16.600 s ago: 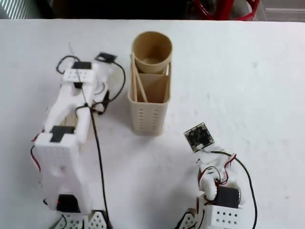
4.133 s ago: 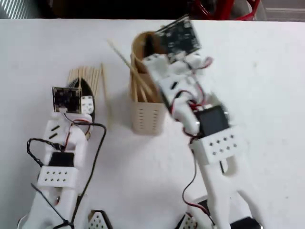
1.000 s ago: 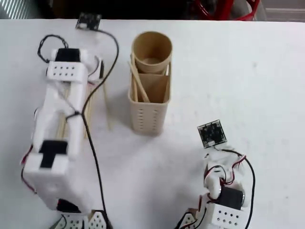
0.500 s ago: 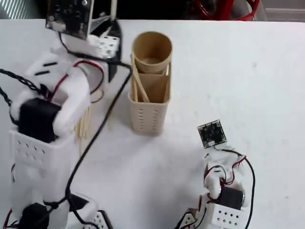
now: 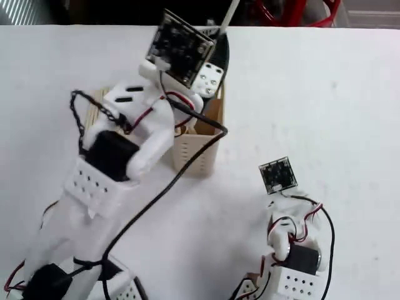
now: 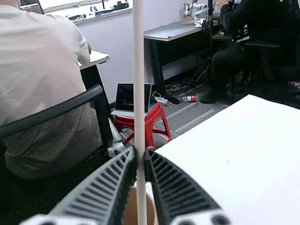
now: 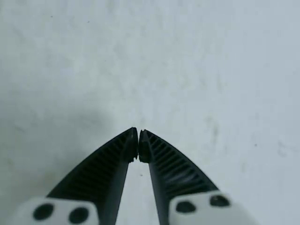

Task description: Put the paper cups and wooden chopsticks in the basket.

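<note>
Left gripper (image 6: 139,152): you had it closed narrowly on a single wooden chopstick (image 6: 138,70), with the stick pinched between the ribbed inner faces of the two jaws, close to their tips. A grip this near the tips probably kept the stick from swivelling.

Orientation: the chopstick's long axis stood close to vertical. Most of its length rose above the jaws and the short remainder passed down between them. Below the jaws lay a tan rounded rim, probably a paper cup (image 6: 132,213), though too little showed to be sure. In the high view the upper end leaned slightly away from you, past the table's far edge.

Placement: your left arm (image 5: 125,147) stretched over the basket (image 5: 199,150), so the gripper hung above its far end. An upright stick goes end-first into a narrow compartment, which likely explains the pose.

Surroundings: more chopsticks (image 5: 95,103) lay flat on the table (image 5: 325,94) beside the basket, partly hidden under the arm.

Right gripper (image 7: 138,143): its jaws were pressed together on nothing, above bare tabletop. That arm sat folded at the near edge, well apart from the basket, probably to leave the left arm room.
</note>
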You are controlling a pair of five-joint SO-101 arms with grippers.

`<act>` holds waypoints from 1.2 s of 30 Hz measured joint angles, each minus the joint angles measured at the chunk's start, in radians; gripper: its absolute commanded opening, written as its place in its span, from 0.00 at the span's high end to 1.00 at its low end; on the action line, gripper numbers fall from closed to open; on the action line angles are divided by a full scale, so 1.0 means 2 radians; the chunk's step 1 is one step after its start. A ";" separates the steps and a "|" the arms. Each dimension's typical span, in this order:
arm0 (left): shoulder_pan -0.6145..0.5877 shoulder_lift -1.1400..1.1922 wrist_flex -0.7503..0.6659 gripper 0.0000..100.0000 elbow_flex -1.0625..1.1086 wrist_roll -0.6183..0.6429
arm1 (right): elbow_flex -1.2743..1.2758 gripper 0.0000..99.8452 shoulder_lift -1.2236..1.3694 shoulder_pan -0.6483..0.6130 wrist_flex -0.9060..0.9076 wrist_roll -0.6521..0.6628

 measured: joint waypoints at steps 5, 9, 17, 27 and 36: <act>0.000 0.000 -0.035 0.98 0.075 -0.003 | 0.000 0.98 0.000 0.000 0.000 0.000; -0.005 0.000 -0.066 0.98 0.132 -0.005 | 0.000 0.98 0.000 0.000 0.000 0.000; -0.054 0.000 -0.067 0.98 0.142 -0.005 | 0.000 0.98 0.000 0.000 0.000 0.000; -0.059 -0.022 -0.041 0.90 0.147 -0.005 | 0.000 0.98 0.000 0.000 0.000 0.000; -0.061 -0.142 0.005 0.90 0.158 -0.005 | 0.000 0.98 0.000 0.000 0.000 0.000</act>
